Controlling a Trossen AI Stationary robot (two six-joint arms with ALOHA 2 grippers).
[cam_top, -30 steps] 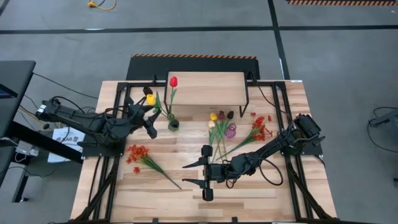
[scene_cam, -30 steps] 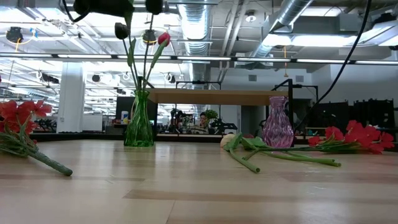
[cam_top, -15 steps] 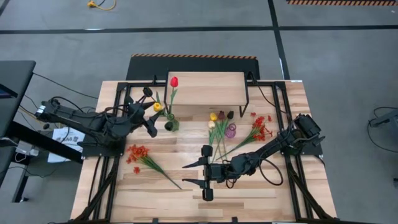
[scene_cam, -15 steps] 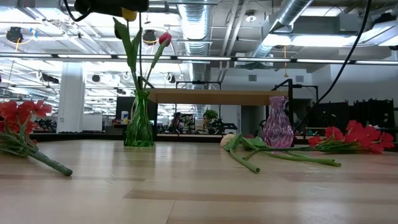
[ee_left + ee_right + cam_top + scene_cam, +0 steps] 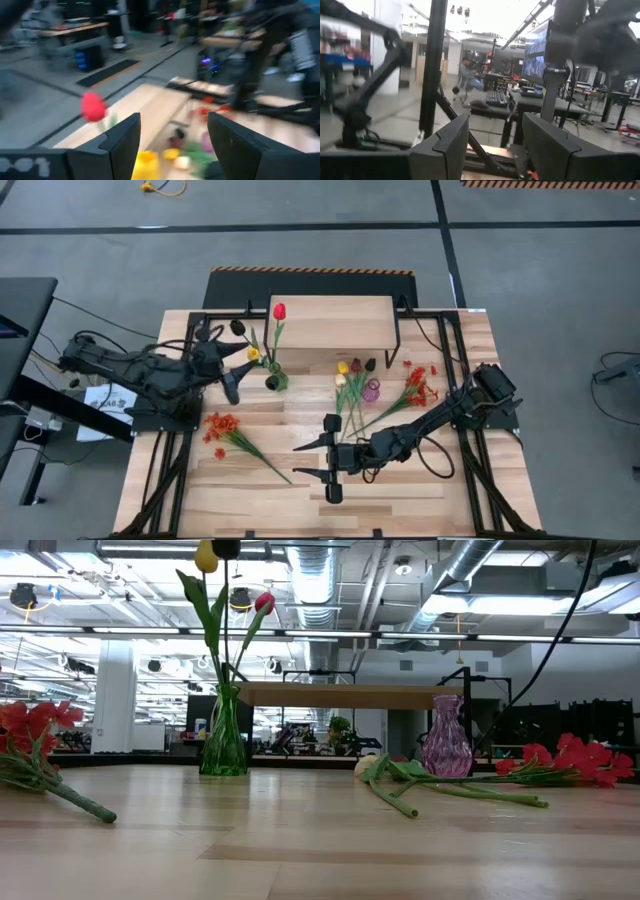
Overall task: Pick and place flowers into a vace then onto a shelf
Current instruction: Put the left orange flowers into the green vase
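Your left tool (image 5: 222, 350) sits above the back-left part of the worktop (image 5: 400, 490), just beside the green vase (image 5: 276, 381), with its jaws parted and nothing between them; in the left wrist view its two dark fingers (image 5: 125, 142) stand apart with open space between. Beside it, the green vase stands upright in front of the shelf's (image 5: 335, 320) left end and holds a red tulip (image 5: 279, 311), a yellow tulip (image 5: 254, 353) and two dark tulips (image 5: 238, 327), their heads leaning toward the shelf and toward your left arm. In the low view the yellow head (image 5: 206, 557) rises well above the vase rim. A spray of red-orange blossoms (image 5: 222, 426) lies flat on the worktop near your left arm. Your right tool (image 5: 331, 462) is held high over the front middle of the worktop, jaws spread and empty, well apart from any stem. Behind it, loose tulips (image 5: 350, 370) and a second red-orange spray (image 5: 420, 387) lie around a small purple vase (image 5: 371, 391), which stands upright in front of the shelf. The shelf top carries nothing but the shadowed lean of the red tulip over its edge.
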